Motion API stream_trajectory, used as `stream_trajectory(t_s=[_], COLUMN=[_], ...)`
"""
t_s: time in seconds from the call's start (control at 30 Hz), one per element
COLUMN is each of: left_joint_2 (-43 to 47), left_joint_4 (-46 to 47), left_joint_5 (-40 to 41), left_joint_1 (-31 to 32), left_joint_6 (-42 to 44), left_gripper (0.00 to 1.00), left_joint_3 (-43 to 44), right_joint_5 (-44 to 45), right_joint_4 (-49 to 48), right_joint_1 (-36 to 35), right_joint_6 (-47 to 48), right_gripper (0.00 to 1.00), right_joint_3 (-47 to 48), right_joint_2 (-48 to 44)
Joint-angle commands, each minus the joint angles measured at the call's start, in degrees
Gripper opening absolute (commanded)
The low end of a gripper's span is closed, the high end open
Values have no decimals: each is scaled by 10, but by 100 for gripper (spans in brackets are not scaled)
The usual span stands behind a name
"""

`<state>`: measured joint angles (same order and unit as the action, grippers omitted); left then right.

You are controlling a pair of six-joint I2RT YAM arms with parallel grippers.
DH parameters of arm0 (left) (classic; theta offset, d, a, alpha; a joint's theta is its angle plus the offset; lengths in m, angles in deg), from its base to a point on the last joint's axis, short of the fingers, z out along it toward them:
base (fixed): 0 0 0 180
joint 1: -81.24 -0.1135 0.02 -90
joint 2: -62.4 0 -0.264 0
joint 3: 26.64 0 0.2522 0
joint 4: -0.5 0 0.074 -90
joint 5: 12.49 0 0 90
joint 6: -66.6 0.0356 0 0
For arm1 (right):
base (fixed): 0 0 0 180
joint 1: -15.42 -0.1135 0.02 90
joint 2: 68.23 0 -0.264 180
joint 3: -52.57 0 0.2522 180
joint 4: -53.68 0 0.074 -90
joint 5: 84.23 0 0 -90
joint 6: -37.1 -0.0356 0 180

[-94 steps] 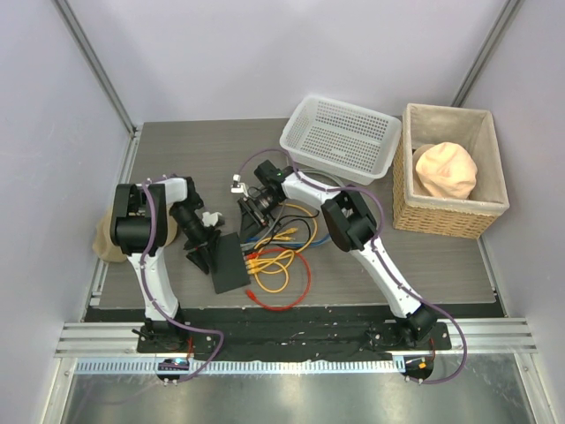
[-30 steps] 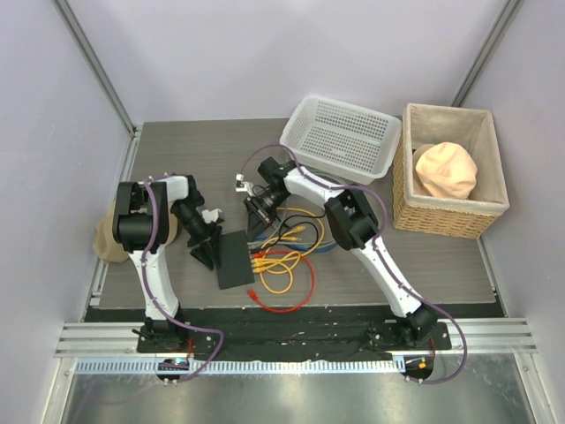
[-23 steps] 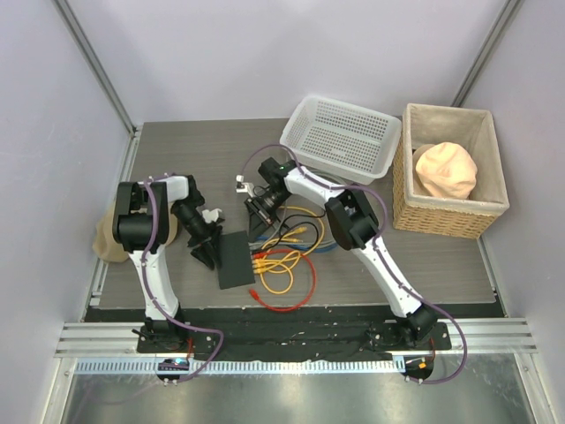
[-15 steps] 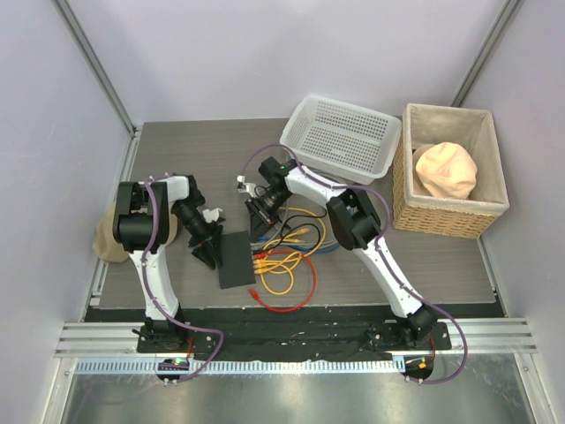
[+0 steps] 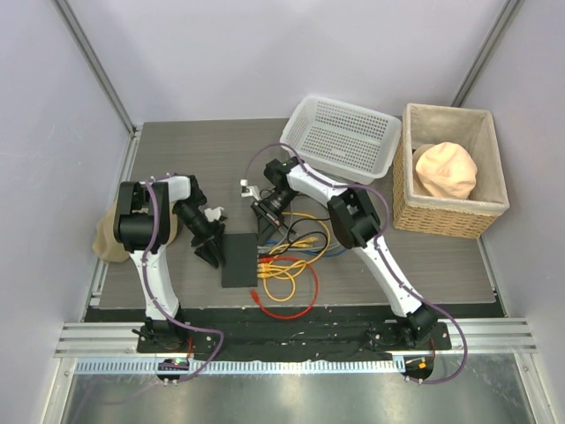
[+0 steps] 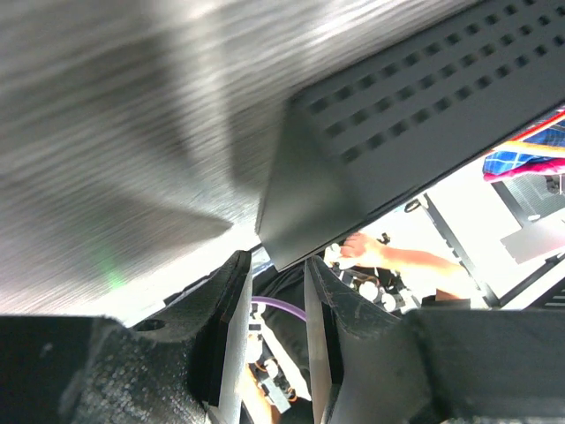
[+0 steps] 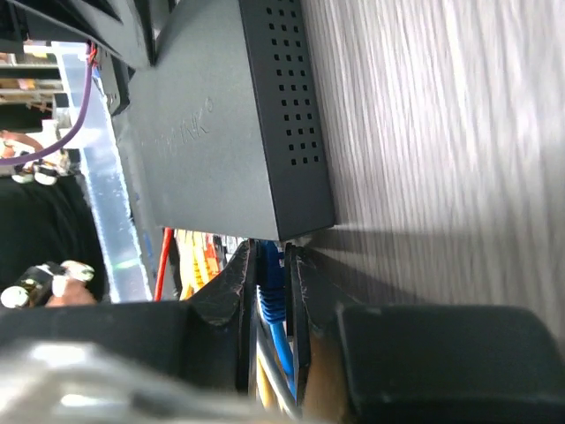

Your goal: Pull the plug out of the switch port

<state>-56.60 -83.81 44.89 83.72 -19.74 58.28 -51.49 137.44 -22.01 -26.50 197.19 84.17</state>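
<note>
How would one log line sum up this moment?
left gripper: at switch corner | right gripper: shut on blue plug by switch edge

I can't see where the blue plug (image 7: 270, 299) meets the switch (image 7: 221, 132) — my right jaws cover it. From above, the sockets are too small to make out.

Grey wood-grain tabletop (image 5: 177, 159) between pale lilac walls (image 5: 265, 53), metal rail (image 5: 291, 349) nearest.

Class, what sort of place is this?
Probably a robotics test cell: two white-and-black robot arms bolted to a rail, plain panel walls, and a flat black switch box with coloured cables.
</note>
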Motion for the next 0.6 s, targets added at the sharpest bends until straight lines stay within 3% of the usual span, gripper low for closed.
stream_trajectory(t_s=[0.0, 0.07, 0.17, 0.3, 0.47, 0.57], left_joint_2=[5, 8, 10, 26, 148, 258], left_joint_4=[115, 119, 119, 121, 159, 259], left_joint_5=[85, 84, 82, 68, -22, -72], left_joint_1=[-4, -4, -2, -1, -2, 2], left_joint_6=[23, 21, 21, 24, 49, 30], left_gripper=[32, 32, 32, 32, 31, 15], left_joint_3=[9, 8, 8, 9, -12, -66], right_joint_5=[229, 324, 393, 298, 267, 254], right_joint_4=[-60, -143, -139, -28, -43, -46], right_joint_1=[28, 32, 28, 24, 33, 35], right_joint_6=[-44, -109, -115, -8, -19, -37], right_gripper=[1, 1, 1, 1, 1, 1], right_joint_3=[-82, -100, -44, 31, -28, -46], right_joint_2=[-42, -66, -49, -16, -30, -38])
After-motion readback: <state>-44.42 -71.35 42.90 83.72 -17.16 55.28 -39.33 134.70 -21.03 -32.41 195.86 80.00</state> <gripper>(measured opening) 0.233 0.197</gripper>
